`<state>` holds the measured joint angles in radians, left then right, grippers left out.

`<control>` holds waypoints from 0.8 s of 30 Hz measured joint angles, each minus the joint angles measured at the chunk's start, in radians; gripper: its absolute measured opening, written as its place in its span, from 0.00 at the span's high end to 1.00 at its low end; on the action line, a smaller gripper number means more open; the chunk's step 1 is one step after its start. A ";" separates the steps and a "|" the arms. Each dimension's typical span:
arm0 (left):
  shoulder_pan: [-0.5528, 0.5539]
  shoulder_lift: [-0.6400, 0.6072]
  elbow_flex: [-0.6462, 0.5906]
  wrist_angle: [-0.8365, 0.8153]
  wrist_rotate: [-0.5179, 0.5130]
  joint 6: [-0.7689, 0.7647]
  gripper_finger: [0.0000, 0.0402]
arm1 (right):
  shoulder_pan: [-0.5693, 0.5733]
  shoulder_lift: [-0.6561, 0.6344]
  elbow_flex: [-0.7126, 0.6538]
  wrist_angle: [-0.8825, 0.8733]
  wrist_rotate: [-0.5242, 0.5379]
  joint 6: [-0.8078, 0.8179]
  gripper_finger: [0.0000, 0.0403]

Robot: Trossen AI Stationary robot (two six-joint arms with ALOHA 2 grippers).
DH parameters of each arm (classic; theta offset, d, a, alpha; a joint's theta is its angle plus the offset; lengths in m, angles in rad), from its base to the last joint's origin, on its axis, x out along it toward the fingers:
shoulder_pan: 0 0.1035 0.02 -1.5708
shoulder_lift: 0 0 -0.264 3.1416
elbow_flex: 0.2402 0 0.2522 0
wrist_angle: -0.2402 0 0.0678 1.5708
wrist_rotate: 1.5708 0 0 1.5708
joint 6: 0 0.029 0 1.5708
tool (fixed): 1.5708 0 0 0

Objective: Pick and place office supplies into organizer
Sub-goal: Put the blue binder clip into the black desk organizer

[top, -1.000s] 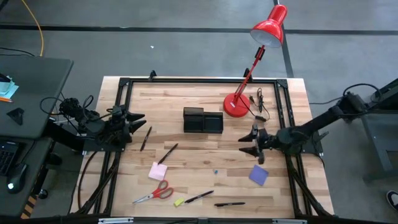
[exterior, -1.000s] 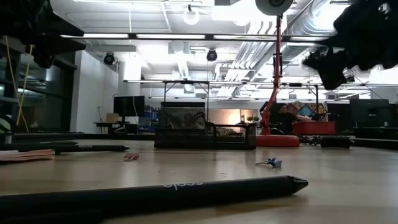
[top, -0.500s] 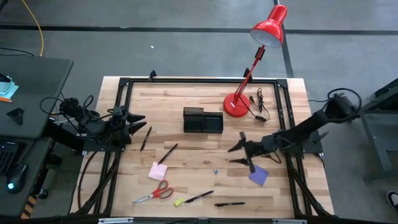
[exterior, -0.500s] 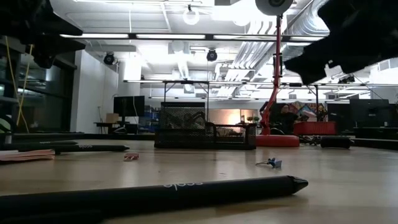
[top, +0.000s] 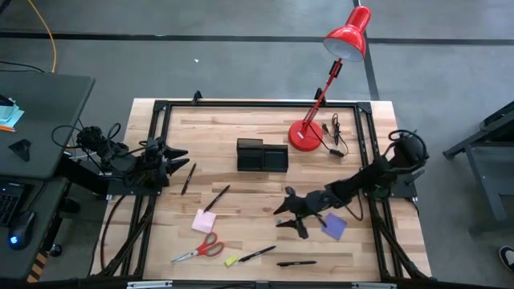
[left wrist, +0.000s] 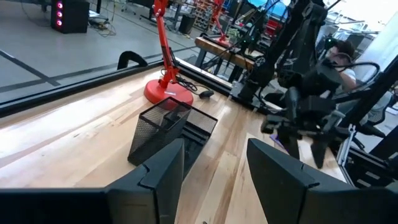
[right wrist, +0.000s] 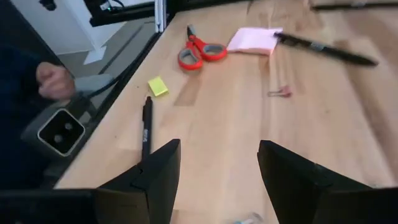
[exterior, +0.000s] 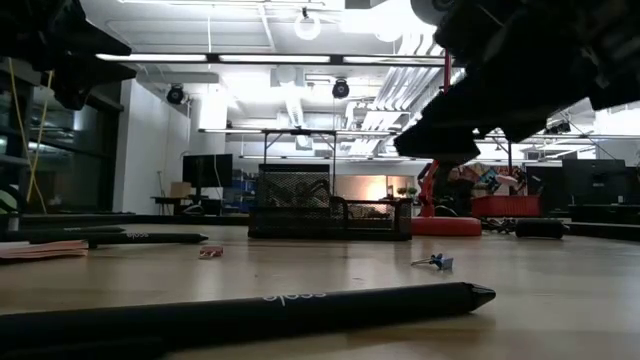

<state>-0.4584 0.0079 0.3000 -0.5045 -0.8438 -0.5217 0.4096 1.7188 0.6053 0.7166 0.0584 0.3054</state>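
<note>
Nothing sits in the organizer (top: 262, 156) yet; right jaws (top: 287, 217), parted and empty, hover by the small blue clip; left jaws (top: 178, 154) wait parted.

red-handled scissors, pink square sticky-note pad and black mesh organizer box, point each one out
red-handled scissors (top: 202, 248): high view, on the red handles.
pink square sticky-note pad (top: 203, 221): high view, pad's middle.
black mesh organizer box (top: 262, 156): high view, on its rim.
</note>
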 joint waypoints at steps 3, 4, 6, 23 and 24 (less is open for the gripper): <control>0.000 0.000 0.000 0.000 0.001 0.000 0.58 | 0.015 0.021 0.046 -0.063 -0.006 0.115 0.49; 0.000 0.000 0.000 0.000 0.002 0.000 0.58 | 0.018 0.024 0.057 -0.082 -0.008 0.141 0.49; 0.000 0.000 0.000 0.000 0.002 0.000 0.58 | 0.019 0.024 0.078 -0.119 -0.008 0.180 0.49; 0.000 0.000 0.000 0.000 0.002 0.000 0.58 | 0.232 0.023 0.231 -0.472 0.807 0.431 0.49; 0.000 0.000 0.000 0.000 0.002 0.000 0.58 | 0.252 0.023 0.233 -0.472 0.848 0.430 0.49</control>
<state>-0.4584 0.0082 0.3000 -0.5045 -0.8417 -0.5217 0.6613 1.7416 0.8381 0.2443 0.9062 0.7354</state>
